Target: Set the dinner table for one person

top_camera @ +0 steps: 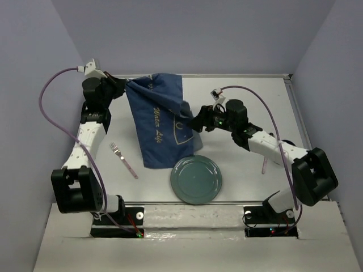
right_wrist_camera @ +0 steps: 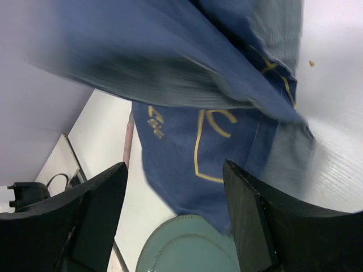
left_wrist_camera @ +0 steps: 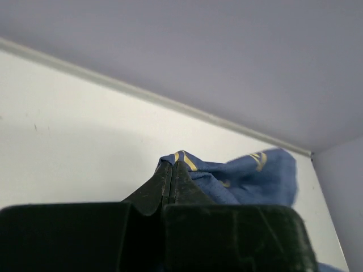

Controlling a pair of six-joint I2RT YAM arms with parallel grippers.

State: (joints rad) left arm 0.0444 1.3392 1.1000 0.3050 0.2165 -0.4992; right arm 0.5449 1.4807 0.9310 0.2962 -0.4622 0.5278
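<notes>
Top external view | surface (top_camera: 261, 109) carried everything, bare at far right | blue cloth (top_camera: 159, 122) on its far-left part, long axis far to near, near end just beside plate (top_camera: 196, 179) | left hand (top_camera: 127, 85) clenched on cloth's far-left corner, raised off surface | right hand (top_camera: 197, 122) released, just beside cloth's right edge | fork (top_camera: 123, 160) left of cloth
</notes>
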